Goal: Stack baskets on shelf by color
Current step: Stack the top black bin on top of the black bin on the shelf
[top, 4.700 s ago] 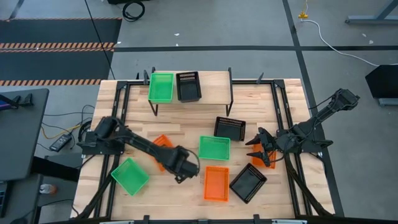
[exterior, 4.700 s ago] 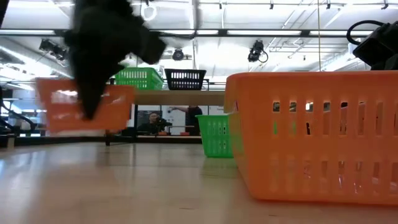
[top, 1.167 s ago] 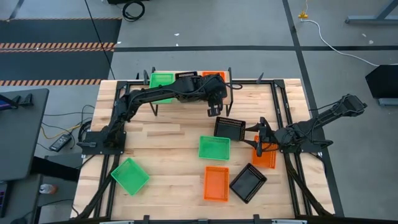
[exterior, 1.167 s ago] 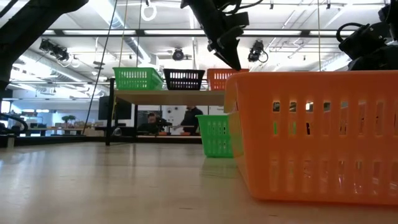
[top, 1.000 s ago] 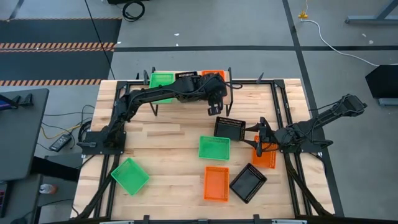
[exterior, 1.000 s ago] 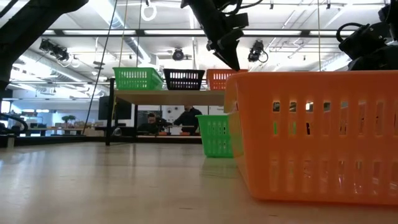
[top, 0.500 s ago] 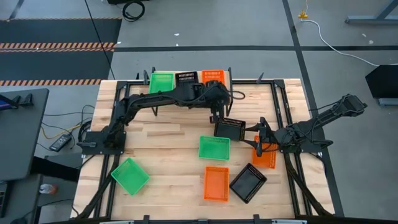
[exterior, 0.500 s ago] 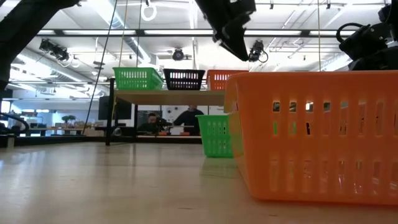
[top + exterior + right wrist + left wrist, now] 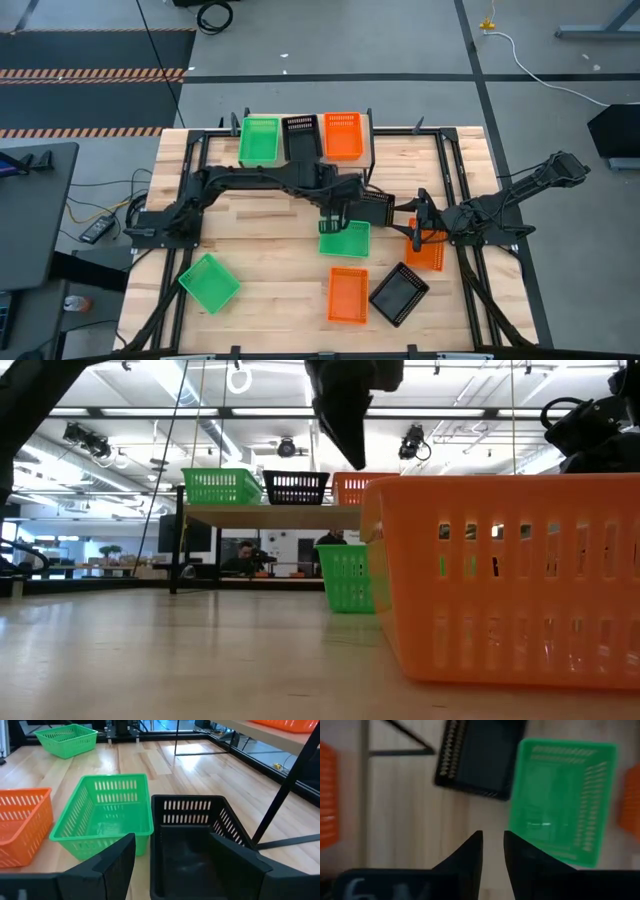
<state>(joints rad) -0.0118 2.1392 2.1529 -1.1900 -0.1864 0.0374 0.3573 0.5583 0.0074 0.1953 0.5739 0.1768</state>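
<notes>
High view: three baskets are counted on the shelf (image 9: 368,135), one green (image 9: 259,140), one black (image 9: 300,136), one orange (image 9: 343,135), side by side. Six are counted on the table (image 9: 260,235): a central green basket (image 9: 345,240), a corner green basket (image 9: 209,282), two black (image 9: 374,205) (image 9: 398,294) and two orange (image 9: 348,295) (image 9: 428,255). The left gripper (image 9: 333,215) is held over the table at the central green basket's shelf-side edge, the arm stretched across; the right gripper (image 9: 418,222) is poised beside the nearer black basket. Low view: three shelf baskets and two table baskets are seen. Left wrist view: the left fingers (image 9: 470,855) are empty, a narrow gap between them, the central green basket just beyond. Right wrist view: the right fingers (image 9: 117,857) are spread, empty, above the black basket's rim.
</notes>
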